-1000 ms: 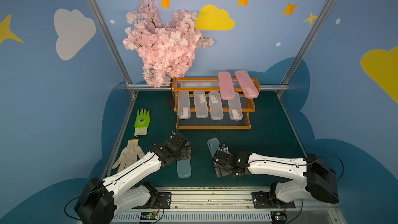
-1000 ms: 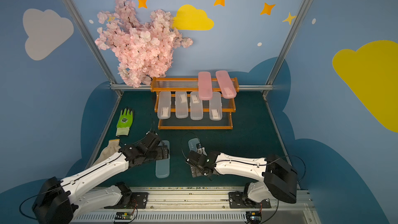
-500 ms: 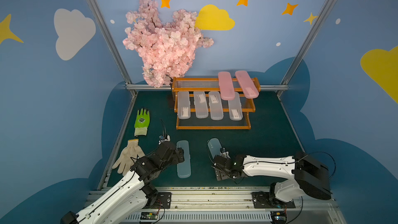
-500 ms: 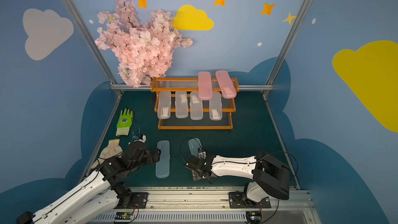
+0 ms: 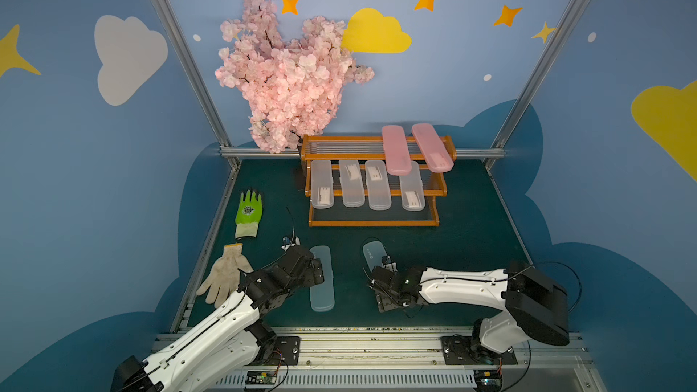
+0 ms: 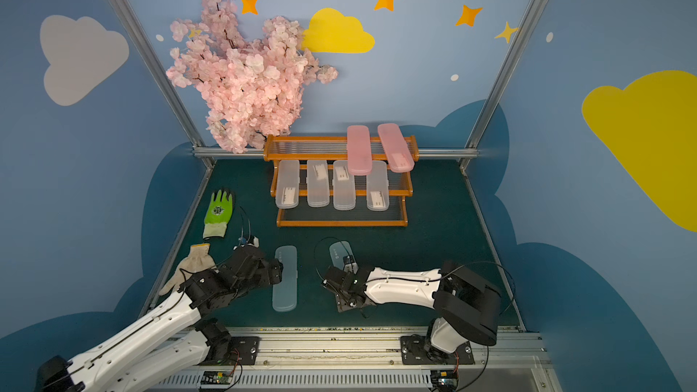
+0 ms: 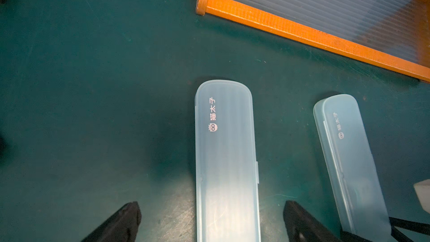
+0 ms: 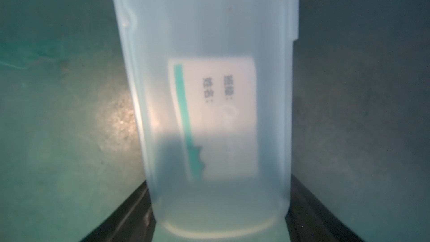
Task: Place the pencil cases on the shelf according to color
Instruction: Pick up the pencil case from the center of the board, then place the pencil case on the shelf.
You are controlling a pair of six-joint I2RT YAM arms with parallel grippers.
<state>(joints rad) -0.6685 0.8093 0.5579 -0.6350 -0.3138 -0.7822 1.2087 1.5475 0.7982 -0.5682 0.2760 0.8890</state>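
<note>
on the green mat [image 5: 464,258] in front of the shelf [image 5: 373,223] lay the left blue case [image 5: 322,296] and the right blue case [image 5: 371,254], side by side and apart, both pointing toward the shelf. i saw the left gripper [image 7: 211,203] low over the left blue case, its fingers spread wide, with mat showing between each finger and the case. the right gripper [image 8: 218,180] straddled the near end of the right blue case, and in the right wrist view both fingers met the case's long sides, pinching it. whether that case was off the mat i could not tell. two pink cases [image 5: 395,150] sat on the shelf's top tier, overhanging its front, and four clear cases [image 5: 321,184] lined the middle tier. a green glove [image 5: 248,213] and a beige glove [image 5: 226,277] lay near the mat's left edge.
</note>
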